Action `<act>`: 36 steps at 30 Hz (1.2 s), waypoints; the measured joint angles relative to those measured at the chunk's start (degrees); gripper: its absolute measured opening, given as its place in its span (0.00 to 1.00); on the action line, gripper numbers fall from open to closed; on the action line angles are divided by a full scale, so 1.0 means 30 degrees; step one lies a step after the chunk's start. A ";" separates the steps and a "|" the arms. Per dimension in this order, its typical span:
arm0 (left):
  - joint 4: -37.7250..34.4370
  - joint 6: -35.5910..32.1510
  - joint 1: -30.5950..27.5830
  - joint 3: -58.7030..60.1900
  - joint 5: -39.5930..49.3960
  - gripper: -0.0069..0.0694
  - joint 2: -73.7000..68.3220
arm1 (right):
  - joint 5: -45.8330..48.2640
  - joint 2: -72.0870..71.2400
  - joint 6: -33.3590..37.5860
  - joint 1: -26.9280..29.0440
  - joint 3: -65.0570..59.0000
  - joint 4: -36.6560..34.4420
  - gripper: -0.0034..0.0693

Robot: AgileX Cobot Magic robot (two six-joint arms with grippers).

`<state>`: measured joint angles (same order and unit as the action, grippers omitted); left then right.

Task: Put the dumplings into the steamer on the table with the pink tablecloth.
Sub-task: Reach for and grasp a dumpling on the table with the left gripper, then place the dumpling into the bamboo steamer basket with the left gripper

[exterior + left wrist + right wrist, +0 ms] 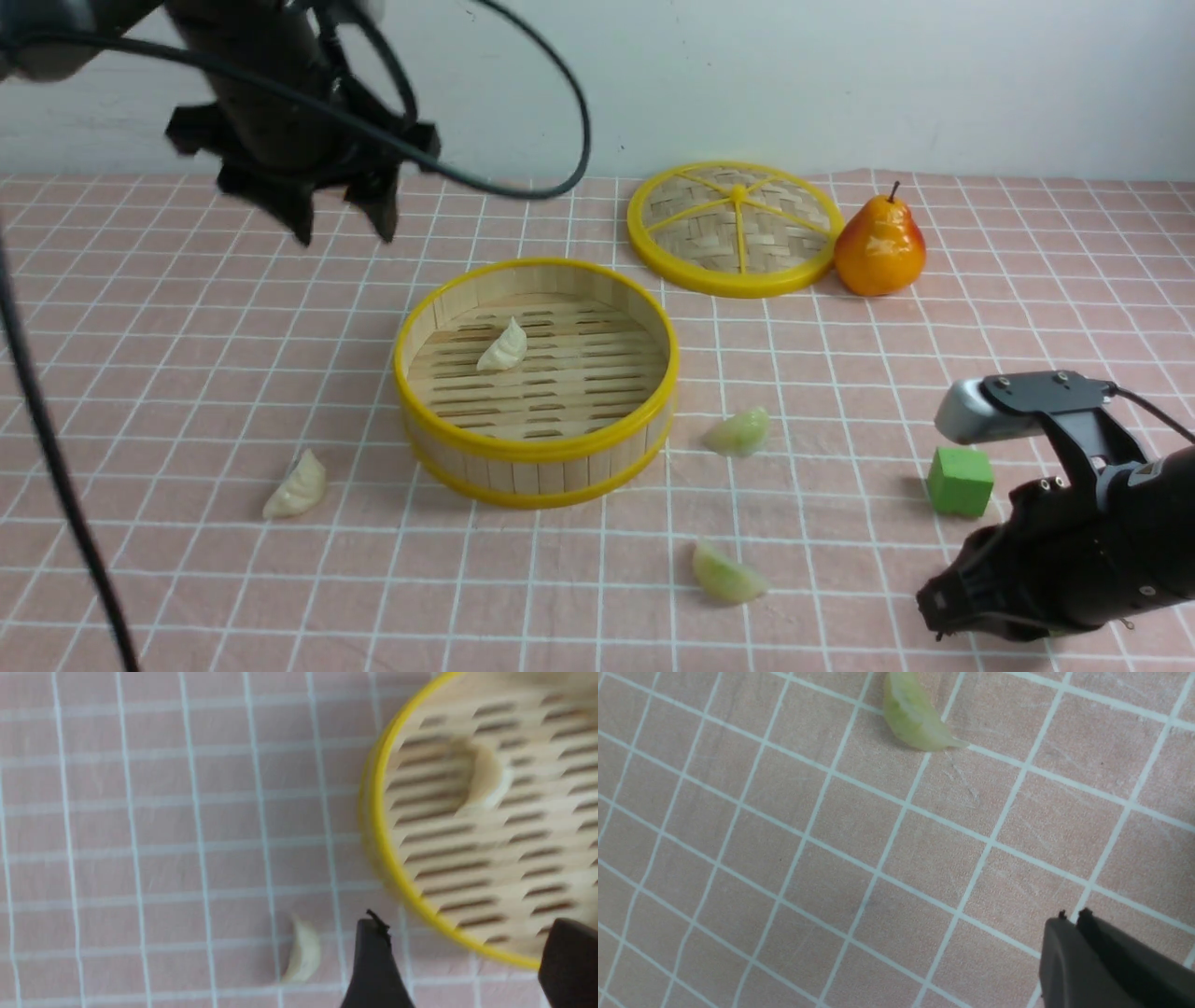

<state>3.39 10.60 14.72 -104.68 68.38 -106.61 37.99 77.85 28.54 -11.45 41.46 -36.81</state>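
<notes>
A robot's left gripper hovers wide open and empty above the table, where three dumplings lie around a steamer holding one more; its right gripper is shut.

We can read no texts, labels, brands, numbers or signs in any of the three views.
</notes>
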 joint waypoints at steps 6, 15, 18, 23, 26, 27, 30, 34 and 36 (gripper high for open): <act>0.0414 0.0741 -0.1062 1.1016 -0.8210 0.60 0.0568 | 0.0484 0.0000 0.0081 0.0000 0.0000 -0.0698 0.10; 0.0705 0.1733 -0.1406 1.2778 -1.1312 0.46 -0.0723 | 0.0625 0.0000 0.1746 0.0000 0.0000 -0.2618 0.10; 0.0586 0.1799 -0.1367 1.2778 -1.1387 0.33 -0.0705 | 0.0811 0.0000 0.2455 0.0000 0.0000 -0.3233 0.10; 0.0415 0.1818 -0.1367 1.2640 -1.0730 0.33 -0.0163 | 0.1170 0.0000 0.3340 0.0000 0.0000 -0.3958 0.11; -0.0987 0.1386 -0.1388 1.1588 -0.9413 0.33 0.0895 | 0.1170 0.0000 0.3664 0.0000 0.0000 -0.4031 0.11; -0.1881 0.0836 -0.1349 1.0957 -0.9056 0.33 0.1387 | 0.1170 0.0000 0.3782 0.0000 0.0000 -0.4071 0.11; -0.4355 -0.0610 -0.0820 0.8868 -0.8291 0.33 0.2313 | 0.1170 0.0000 0.3976 0.0000 0.0000 -0.4346 0.12; -0.5896 -0.1431 0.0648 0.6659 -0.7861 0.33 0.1654 | 0.1170 0.0000 0.4065 0.0000 0.0000 -0.4648 0.12; -0.5810 -0.1599 0.1309 0.6090 -0.7943 0.33 0.0662 | 0.1170 0.0000 0.4101 0.0000 0.0000 -0.4688 0.12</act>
<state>-14.04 5.80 18.65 -86.41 44.55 -104.62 41.50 77.85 40.85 -11.45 41.46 -50.87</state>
